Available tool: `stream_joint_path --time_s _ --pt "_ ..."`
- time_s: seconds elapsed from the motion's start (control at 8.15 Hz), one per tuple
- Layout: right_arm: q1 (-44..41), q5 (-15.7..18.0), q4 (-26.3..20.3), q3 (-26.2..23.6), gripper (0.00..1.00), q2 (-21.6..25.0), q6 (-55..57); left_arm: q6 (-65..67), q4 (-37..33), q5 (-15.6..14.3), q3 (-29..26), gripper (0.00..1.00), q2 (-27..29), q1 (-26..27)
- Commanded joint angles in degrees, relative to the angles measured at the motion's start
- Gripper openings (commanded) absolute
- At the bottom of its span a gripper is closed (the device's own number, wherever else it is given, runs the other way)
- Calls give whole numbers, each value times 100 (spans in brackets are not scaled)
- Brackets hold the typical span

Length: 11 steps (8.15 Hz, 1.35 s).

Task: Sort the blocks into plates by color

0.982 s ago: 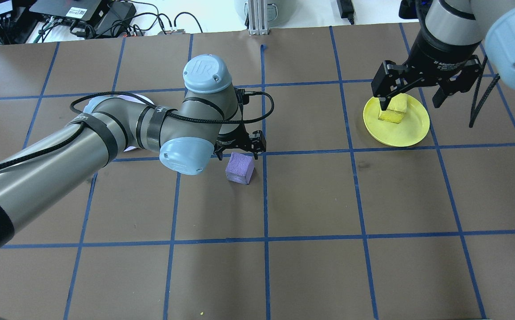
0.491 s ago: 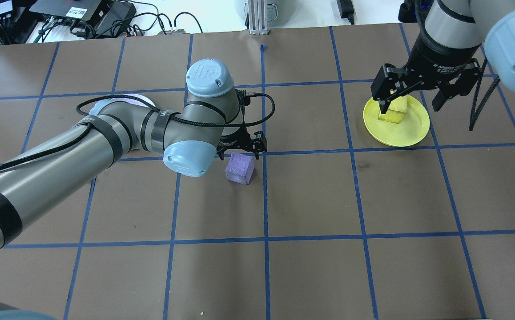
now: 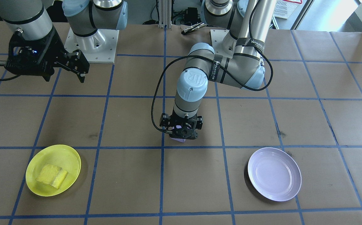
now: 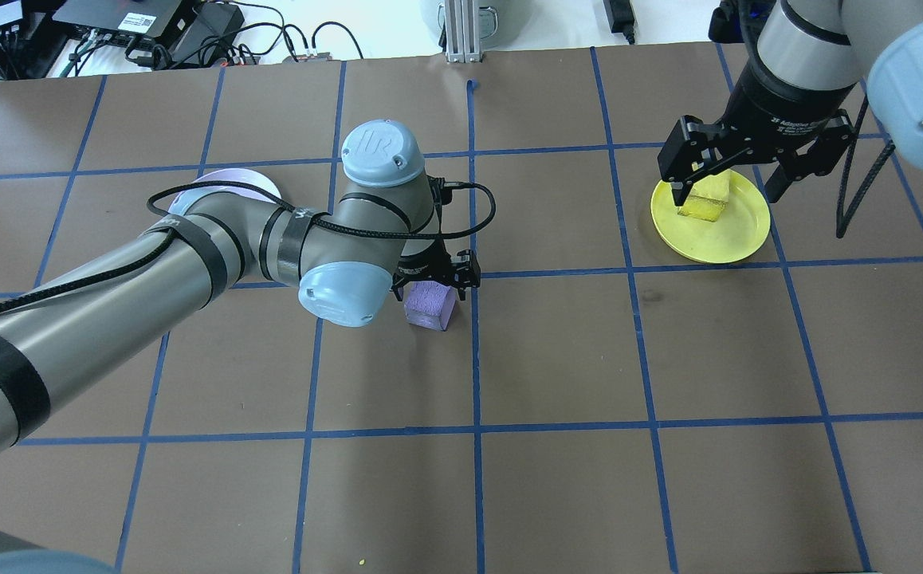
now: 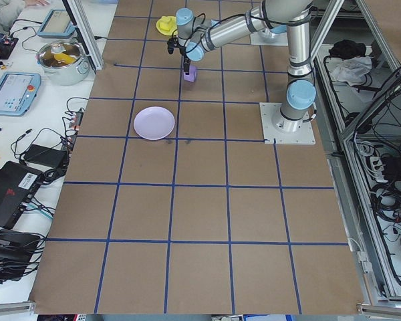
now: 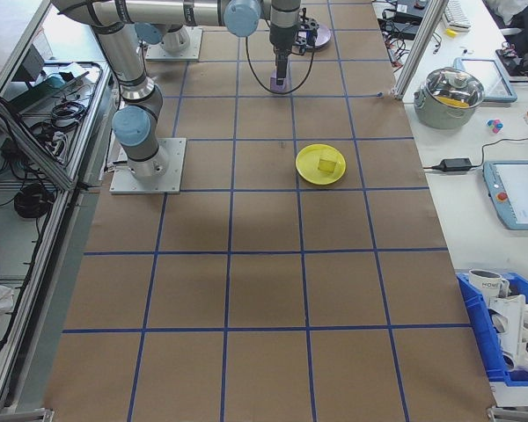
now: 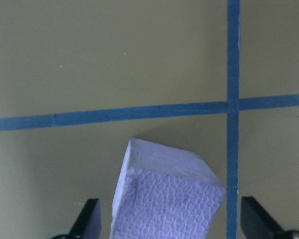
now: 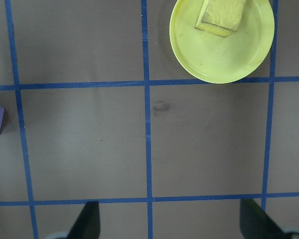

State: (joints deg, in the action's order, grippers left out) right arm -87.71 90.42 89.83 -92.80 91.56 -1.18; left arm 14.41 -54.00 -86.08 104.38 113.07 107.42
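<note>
The lavender block (image 4: 430,308) sits on the brown table near a blue tape crossing. My left gripper (image 4: 434,281) stands open right over it. In the left wrist view the block (image 7: 167,199) lies tilted between the two fingertips, which are clear of its sides. The yellow block (image 4: 705,206) rests in the yellow plate (image 4: 716,239). My right gripper (image 4: 726,187) hangs open on my side of that plate with nothing in it. The lavender plate (image 3: 274,174) holds nothing and is partly hidden by my left arm in the overhead view. The right wrist view shows the yellow plate (image 8: 222,55) with its block (image 8: 221,15).
Blue tape lines grid the brown table (image 4: 557,359). Cables and electronics (image 4: 151,32) lie past the far edge. A lidded pot (image 6: 458,92) and tablets (image 6: 515,192) stand on the side bench, next to a blue bin (image 6: 510,338).
My left gripper has moved over the lavender block and now covers its far side. The right gripper has drawn slightly back from the yellow plate, still open.
</note>
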Motion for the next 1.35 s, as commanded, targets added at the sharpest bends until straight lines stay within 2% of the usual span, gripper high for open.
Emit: stream_joint_path --time_s 0.0,0.12,0.37,0.49,0.74,0.98,1.1,1.23 --pt "0 -130 52 -10 100 -32 -31 27 21 21 82 100 -4 34" --pt "0 -113 53 -10 100 -33 -92 19 56 39 82 97 -4 25" --pt "0 -113 53 -10 100 -50 -93 0 83 30 65 36 4 25" --pt "0 -104 61 -10 100 -59 -93 -34 83 22 65 18 -4 25" --pt "0 -104 61 -10 100 -59 -93 -104 74 30 30 1 -91 -36" --pt "0 -95 53 -18 100 -59 -93 -289 -240 22 -75 0 -232 -255" --pt "9 -86 53 -18 100 -59 -93 -307 -521 30 -354 0 -363 -604" --pt "0 -95 61 -45 100 -59 -93 -768 -1246 13 -740 0 -504 -1060"
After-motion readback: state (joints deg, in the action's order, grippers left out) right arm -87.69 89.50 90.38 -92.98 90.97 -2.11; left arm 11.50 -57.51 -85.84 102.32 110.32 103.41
